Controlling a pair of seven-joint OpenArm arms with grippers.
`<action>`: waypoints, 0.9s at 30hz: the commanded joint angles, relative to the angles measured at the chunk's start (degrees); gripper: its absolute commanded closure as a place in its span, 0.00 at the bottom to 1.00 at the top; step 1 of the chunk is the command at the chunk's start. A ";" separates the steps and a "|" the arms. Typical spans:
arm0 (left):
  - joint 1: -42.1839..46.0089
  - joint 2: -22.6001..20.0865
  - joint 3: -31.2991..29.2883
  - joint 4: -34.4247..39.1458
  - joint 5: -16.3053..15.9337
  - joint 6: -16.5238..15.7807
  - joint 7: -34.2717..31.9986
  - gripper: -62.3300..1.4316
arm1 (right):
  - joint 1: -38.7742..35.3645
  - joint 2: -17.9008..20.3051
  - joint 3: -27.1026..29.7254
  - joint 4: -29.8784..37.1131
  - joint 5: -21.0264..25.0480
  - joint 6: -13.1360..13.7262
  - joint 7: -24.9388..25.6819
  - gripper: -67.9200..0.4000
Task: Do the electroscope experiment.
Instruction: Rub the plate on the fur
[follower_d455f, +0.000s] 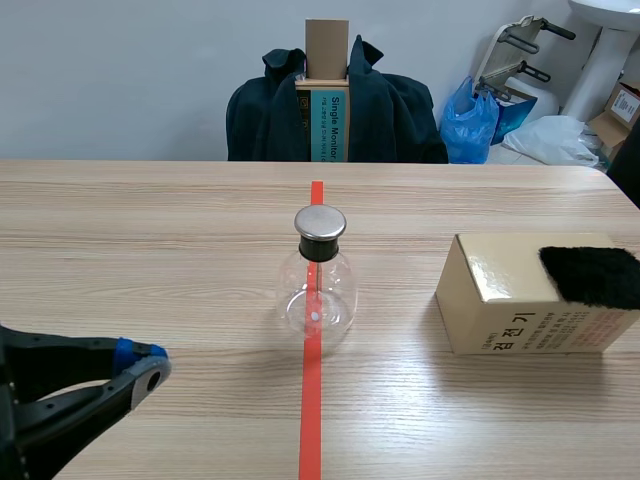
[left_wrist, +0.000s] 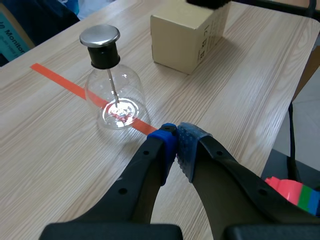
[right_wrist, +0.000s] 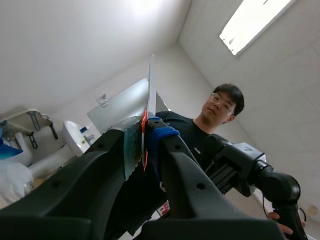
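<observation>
**Q:** Where is the test instrument?

**A:** The clear glass electroscope flask with a black stopper and round metal cap (follower_d455f: 318, 290) stands upright on the light wooden table (follower_d455f: 150, 230). It is centred on the orange-red tape line (follower_d455f: 311, 420), probably a reference position that either arm can reach. Nothing touches it.

**Q:** What is the condition of the left gripper?

**A:** The left gripper (left_wrist: 176, 137) is clenched on nothing, with its blue pads meeting. It hangs low to the left of the flask, apart from it. This is judged a parked posture that leaves the cap free.

**Q:** And the right gripper?

**A:** The right gripper (right_wrist: 144, 135) grasps a thin, clear, flat plastic strip (right_wrist: 151, 85). The strip is pinched at its lower end between the pads and stands up beyond the fingertips. The gripper aims upward, away from the table, and does not show in the scene view. Holding the strip by one end leaves its free length exposed for rubbing, then for presenting to the cap.

**Q:** Why is the box there?

**A:** The tan cardboard box (follower_d455f: 510, 300) sits to the right of the flask, well apart from it. A black fuzzy cloth (follower_d455f: 592, 275) lies on top of it. The raised cloth likely serves as the rubbing surface, set at a height the strip can be drawn across.

**Q:** What is the current step?

**A:** Judged early — the strip is not yet at the cap. Whether the leaves inside the flask are spread cannot be told.
</observation>
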 joint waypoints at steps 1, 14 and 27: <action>-1.73 0.70 0.13 -0.87 -0.63 -0.13 -0.98 0.83 | 0.42 -0.28 0.04 -2.29 0.07 -0.57 1.75 0.98; -1.88 2.45 -0.46 -0.90 -0.31 -0.13 -0.76 0.00 | 4.66 -2.54 -0.57 -17.59 -11.23 5.31 5.75 0.98; -1.88 2.45 -0.46 -0.90 0.39 -0.13 -0.76 0.00 | 7.50 -2.51 -1.03 -26.05 -23.26 10.16 4.87 0.98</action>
